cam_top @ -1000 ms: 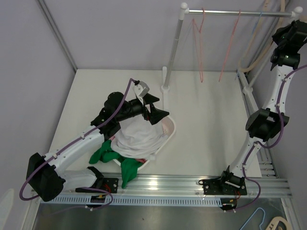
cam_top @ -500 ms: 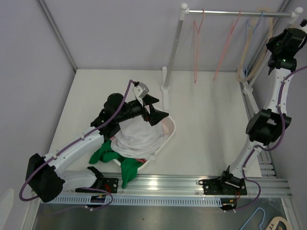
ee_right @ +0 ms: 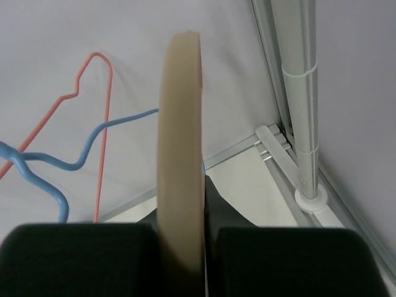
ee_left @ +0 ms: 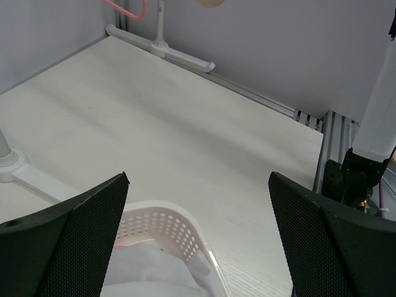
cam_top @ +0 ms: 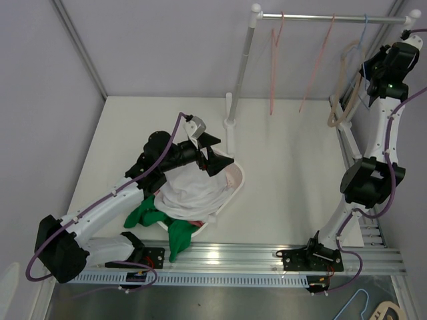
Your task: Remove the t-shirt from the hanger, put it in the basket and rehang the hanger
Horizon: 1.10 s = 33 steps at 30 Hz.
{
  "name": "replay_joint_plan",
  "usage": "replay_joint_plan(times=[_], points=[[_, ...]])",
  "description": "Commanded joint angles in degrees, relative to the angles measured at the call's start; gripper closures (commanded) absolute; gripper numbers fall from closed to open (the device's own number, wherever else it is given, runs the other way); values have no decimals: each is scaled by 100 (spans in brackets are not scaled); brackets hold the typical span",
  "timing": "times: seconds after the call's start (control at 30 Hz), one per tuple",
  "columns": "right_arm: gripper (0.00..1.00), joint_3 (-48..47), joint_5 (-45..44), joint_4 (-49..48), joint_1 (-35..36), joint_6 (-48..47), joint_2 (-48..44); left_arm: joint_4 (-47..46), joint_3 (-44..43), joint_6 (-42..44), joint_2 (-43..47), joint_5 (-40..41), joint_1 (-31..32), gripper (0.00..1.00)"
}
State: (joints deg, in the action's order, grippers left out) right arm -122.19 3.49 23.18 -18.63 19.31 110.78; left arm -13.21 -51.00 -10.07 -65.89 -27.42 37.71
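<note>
Seemingly the white cloth t-shirt (cam_top: 193, 190) already lies heaped in the white perforated plastic basket (cam_top: 237, 175), with our left tool (ee_left: 198, 179) spread wide above it. We see the right tool (ee_right: 185, 238) pinching the beige wooden hanger (ee_right: 180, 154) edge-on. We judge it could twist loose, or snag the blue wire hanger (ee_right: 74, 164) beside it.

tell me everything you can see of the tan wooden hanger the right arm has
The tan wooden hanger looks smooth, pale and bare, with no garment on it. The right wrist view shows it edge-on, a thick upright strip pinched between the fingers of the right gripper. From above, its curved arms hang below the right end of the metal rail, beside the blue wire hanger. Its hook is not clearly visible, so I cannot tell whether it is on the rail.
</note>
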Motion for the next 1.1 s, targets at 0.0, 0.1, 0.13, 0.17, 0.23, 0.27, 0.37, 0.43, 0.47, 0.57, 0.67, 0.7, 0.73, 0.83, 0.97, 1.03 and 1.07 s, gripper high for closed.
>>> replay_joint_plan(times=[0.0,0.1,0.13,0.17,0.23,0.27,0.37,0.43,0.47,0.57,0.67,0.7,0.73,0.83,0.97,1.03,1.07], points=[[100,-471,179,-287,9,-173,-102,-243,38,-4,155,-132,-71,1],[100,-1390,284,-209,70,-173,293,-226,-6,5,138,-141,-71,0],[100,-1734,336,-122,88,-182,643,-217,-6,13,120,-141,-71,1],[100,-2042,389,-68,114,-252,812,-217,-6,13,120,-141,-71,1],[100,-2624,407,-129,219,-287,1145,-208,-15,22,94,-132,-71,1],[100,-2695,416,-356,246,-314,1208,-199,-15,22,85,-132,-71,0],[100,-3003,319,-665,308,-305,1489,-155,-50,40,59,-106,-71,1],[100,-3240,275,-814,308,-183,1691,-155,-50,31,32,-106,-71,0],[100,-3276,310,-1024,316,-147,1858,-147,-85,22,15,-106,-71,1],[100,-3215,416,-1428,360,-94,2035,-147,-68,5,-21,-106,-71,0],[100,-3197,163,-1693,448,-287,2105,-190,-41,-48,-56,-114,-71,0],[100,-3214,144,-1737,448,-296,2166,-190,-33,-48,-64,-114,-71,1],[100,-3232,109,-1799,457,-270,2193,-199,-32,-66,-73,-114,-71,0],[100,-3258,-41,-2062,448,-270,2307,-191,-50,-48,-82,-106,-71,1],[100,-3250,-67,-2054,431,-191,2378,-164,-68,-39,-82,-97,-71,1],[100,-3153,3,-1967,413,-139,2369,-164,-85,-39,-100,-106,-71,1],[100,-3118,38,-1949,396,-112,2360,-155,-85,-39,-108,-106,-71,1]])
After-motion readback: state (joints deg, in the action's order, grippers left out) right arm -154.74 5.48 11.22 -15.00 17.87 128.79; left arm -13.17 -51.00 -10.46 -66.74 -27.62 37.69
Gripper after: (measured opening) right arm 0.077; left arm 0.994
